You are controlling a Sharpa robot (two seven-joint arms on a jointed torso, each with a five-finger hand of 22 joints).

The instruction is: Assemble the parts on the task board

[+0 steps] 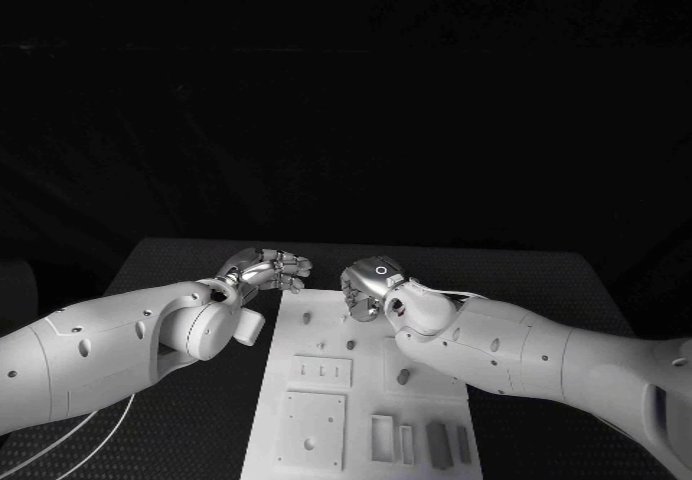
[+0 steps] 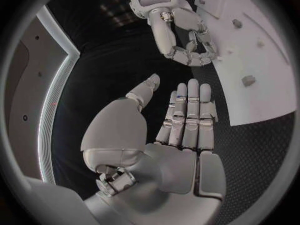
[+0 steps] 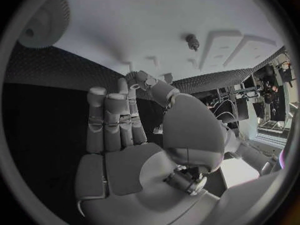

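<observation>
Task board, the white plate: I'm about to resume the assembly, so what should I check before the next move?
1. Left silver hand empty: ok, fingers straight, palm bare.
2. Right silver hand empty: no, a small part is pinched between thumb and finger.
3. Hands apart: ok, a gap shows between them in the head view.
4. Small grey peg on the white task board: ok, uncovered.
5. Right hand clear of the board's surface: cannot tell.

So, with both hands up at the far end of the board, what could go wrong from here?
1. The left hand and right hand are close together; reaching inward at once, they might collide.
2. The left hand looks empty, but the right fingers pinch a small part; a hasty grasp could knock a small peg out of the white board.
3. The right arm lies over the board and may brush parts.
</observation>
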